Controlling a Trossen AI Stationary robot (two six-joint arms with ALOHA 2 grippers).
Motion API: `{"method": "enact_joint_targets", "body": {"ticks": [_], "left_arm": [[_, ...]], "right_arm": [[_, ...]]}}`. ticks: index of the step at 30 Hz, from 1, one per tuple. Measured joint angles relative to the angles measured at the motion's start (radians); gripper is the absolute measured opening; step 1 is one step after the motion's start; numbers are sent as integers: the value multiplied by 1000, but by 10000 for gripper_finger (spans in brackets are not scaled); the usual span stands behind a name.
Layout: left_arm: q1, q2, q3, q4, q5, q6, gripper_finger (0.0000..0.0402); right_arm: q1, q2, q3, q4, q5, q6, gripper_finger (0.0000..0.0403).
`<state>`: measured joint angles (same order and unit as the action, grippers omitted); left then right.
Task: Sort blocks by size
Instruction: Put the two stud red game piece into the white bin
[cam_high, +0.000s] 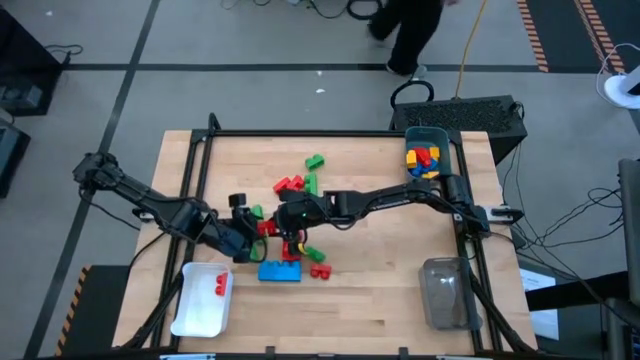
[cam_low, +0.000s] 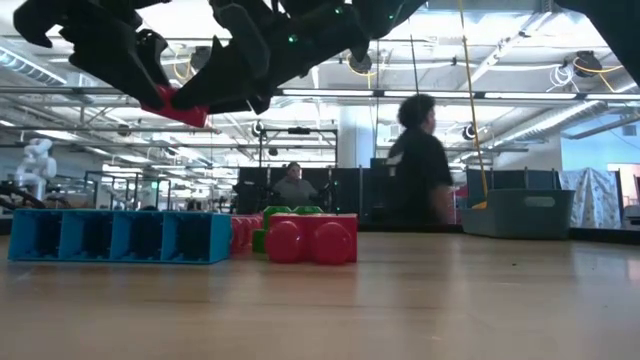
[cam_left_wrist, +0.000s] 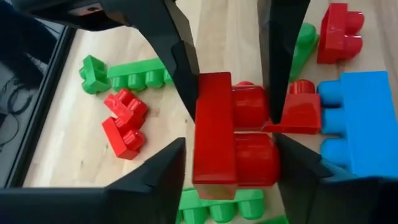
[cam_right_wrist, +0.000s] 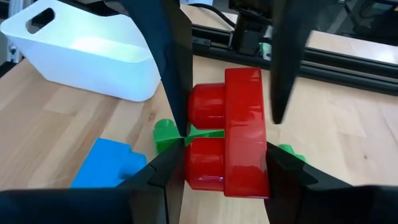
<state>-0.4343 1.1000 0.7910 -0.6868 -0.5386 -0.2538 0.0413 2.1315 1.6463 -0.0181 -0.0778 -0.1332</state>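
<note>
Above mid-table, both hands (left hand, right hand) grip red block; low view shows it airborne

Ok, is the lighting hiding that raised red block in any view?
Low view: bright ceiling lights backlight the arms into dark silhouettes, yet the red block shows. Both wrist views: mild glare on its studs, edges readable. High view: even light.

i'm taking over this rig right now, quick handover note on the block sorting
Left end effector: shut on a red block, lifted above mid-table.
Right end effector: also closed on a red block, apparently the same one, so a handover.
Done: one small red block in white bin; mixed blocks in teal bin.
Left: loose blocks mid-table, including the blue brick. Clear bin looks empty.
</note>
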Motion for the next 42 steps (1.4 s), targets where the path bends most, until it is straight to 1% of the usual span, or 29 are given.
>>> {"method": "enact_joint_targets", "body": {"ticks": [5,8,13,19,23,25,31,34,39,42], "left_arm": [[18,0,0,1,46,2,136],[23,-1,0,0,66,2,118],[23,-3,4,-24,68,1,115],[22,-5,66,-174,66,-50,115],[22,-5,114,-277,72,-83,115],[22,-5,134,-326,96,-107,115],[3,-5,197,-467,249,-235,115],[-15,-5,231,-535,340,-295,115],[-29,-5,299,-619,489,-421,114],[-62,-5,331,-647,596,-515,114]], "right_arm": [[1,0,0,-3,-1,9,148],[1,0,0,-4,-6,12,153],[1,0,0,9,16,69,182],[1,-12,0,-21,86,114,216],[1,-17,0,-91,185,140,222],[-6,-17,0,-118,215,126,222],[-71,-10,0,-155,228,76,211],[-114,-7,0,-165,196,20,207],[-210,-7,0,-214,123,-150,206],[-272,-6,0,-255,86,-235,206]]}}
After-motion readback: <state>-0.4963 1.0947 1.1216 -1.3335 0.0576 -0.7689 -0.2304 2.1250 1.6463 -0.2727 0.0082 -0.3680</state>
